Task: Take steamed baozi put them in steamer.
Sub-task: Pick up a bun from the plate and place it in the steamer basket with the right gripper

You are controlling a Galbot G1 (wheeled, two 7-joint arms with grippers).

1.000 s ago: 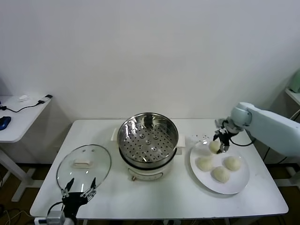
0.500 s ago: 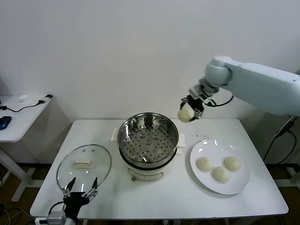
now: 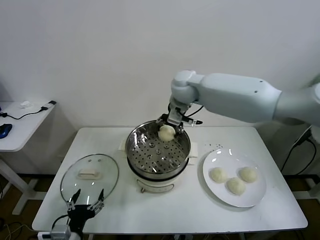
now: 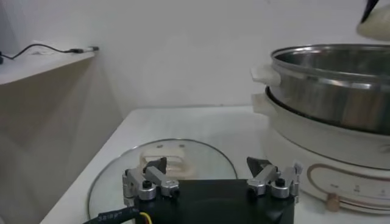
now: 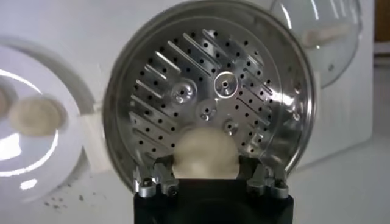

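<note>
The right end effector (image 3: pixel 170 126) hangs above the steamer (image 3: pixel 158 155), over the far-right part of its opening, clenched on one steamed baozi (image 3: pixel 166 132). The bun sits between the two fingers, held clear of the perforated tray (image 3: pixel 155 150) below it. In the right wrist view the same bun (image 5: pixel 204 153) fills the gap between the end effector's (image 5: pixel 211 181) fingers, and the tray (image 5: pixel 207 97) with its holes and slots lies bare directly beneath.

The steamer stands near the middle of the table (image 3: pixel 170 210), a little toward the far edge, its steel pot resting on a cream-white base with side handles.

Three more baozi (image 3: pixel 235 186) lie close together on a white plate (image 3: pixel 255 197) on the right side of the table, well apart from the steamer. A few dark specks dot the table just beyond the plate's far rim.

A glass lid (image 3: pixel 90 177) with a cream handle lies flat near the table's front left corner, just beside the steamer. The left end effector (image 3: pixel 84 205) hovers low at the front edge by that lid, fingers spread and grasping nothing; in the left wrist view its two fingers (image 4: pixel 146 182) stand apart, with the lid (image 4: pixel 164 167) just ahead and the steamer (image 4: pixel 329 103) beyond it.

A second, smaller table (image 3: pixel 22 127) with a cable on it stands off to the left.
</note>
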